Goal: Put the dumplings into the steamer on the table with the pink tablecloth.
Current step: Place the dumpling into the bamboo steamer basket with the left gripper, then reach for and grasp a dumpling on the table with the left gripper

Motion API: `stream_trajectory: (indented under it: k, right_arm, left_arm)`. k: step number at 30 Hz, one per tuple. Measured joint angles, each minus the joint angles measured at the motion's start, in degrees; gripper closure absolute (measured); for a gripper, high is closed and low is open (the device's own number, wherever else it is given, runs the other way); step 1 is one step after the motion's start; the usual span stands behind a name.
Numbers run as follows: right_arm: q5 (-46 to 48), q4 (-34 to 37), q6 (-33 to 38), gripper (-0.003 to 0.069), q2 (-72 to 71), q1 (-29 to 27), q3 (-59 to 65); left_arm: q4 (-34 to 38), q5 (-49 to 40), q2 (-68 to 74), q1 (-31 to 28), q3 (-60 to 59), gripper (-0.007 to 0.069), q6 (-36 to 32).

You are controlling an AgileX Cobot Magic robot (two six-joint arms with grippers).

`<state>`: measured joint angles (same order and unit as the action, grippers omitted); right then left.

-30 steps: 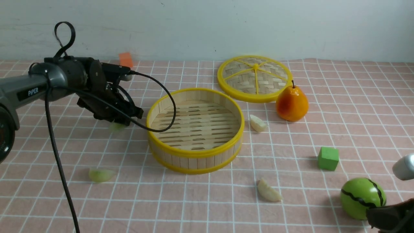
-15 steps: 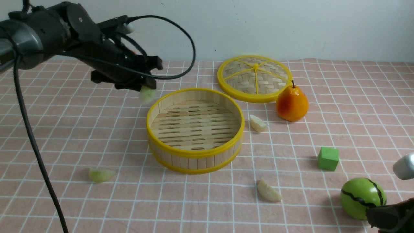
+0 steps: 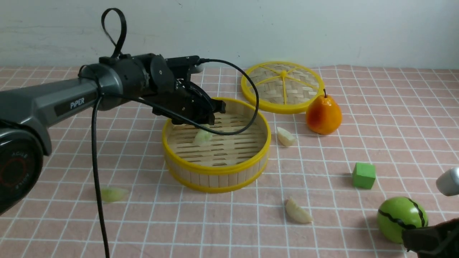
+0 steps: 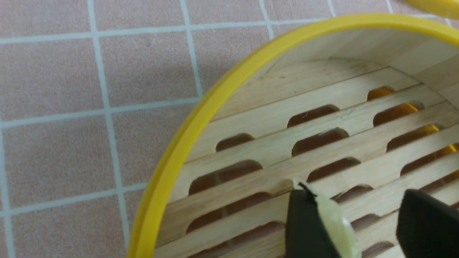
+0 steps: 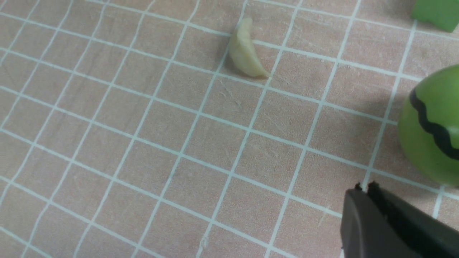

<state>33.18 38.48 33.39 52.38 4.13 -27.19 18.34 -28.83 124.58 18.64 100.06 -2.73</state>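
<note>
Well, pale-green transl. crescent dumpling (image 3: 203, 137)

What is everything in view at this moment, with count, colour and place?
pink tablecloth: one, pink with a white grid, covers the table.
steamer: one, bamboo with yellow rims, mid-table.
lid: one, woven with yellow spokes, flat behind the steamer.
green dumplings: two, pale green; one inside the steamer against a gripper finger, one on the cloth, front left.
cream dumplings: two, cream-white; one just right of the steamer, one nearer, front right.
pear: one, orange-yellow, beside the lid.
cube: one, green, right of the steamer.
ball: one, green with a black stripe, near right.
left gripper: one, black, open over the steamer.
right gripper: one, black, shut, by the ball.
</note>
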Motion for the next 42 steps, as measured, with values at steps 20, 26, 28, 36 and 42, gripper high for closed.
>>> stream_trajectory:
  k: [20,26,28,36,42]
  right_arm:
    - [1.0,2.5,0.0,0.0627,0.0,0.0,0.0]
    - [1.1,2.7,0.0,0.0627,0.0,0.0,0.0]
    - [1.1,2.7,0.0,0.0627,0.0,0.0,0.0]
    - [1.0,2.8,0.0,0.0625,0.0,0.0,0.0]
    - [1.0,2.8,0.0,0.0619,0.0,0.0,0.0]
  left_arm:
    - [-28.8,-28.9,-16.8,-0.2,-17.9,0.0244,25.0]
    - [-32.7,-18.5,-17.6,-0.2,-26.8,0.0244,39.7]
    - [-34.6,-17.1,-18.4,-0.2,-28.3,0.0244,45.0]
    - [-38.0,-14.8,-18.7,-4.1,-30.9,0.0244,56.2]
    - [-32.4,-11.5,-18.0,-5.6,-30.9,0.0244,53.9]
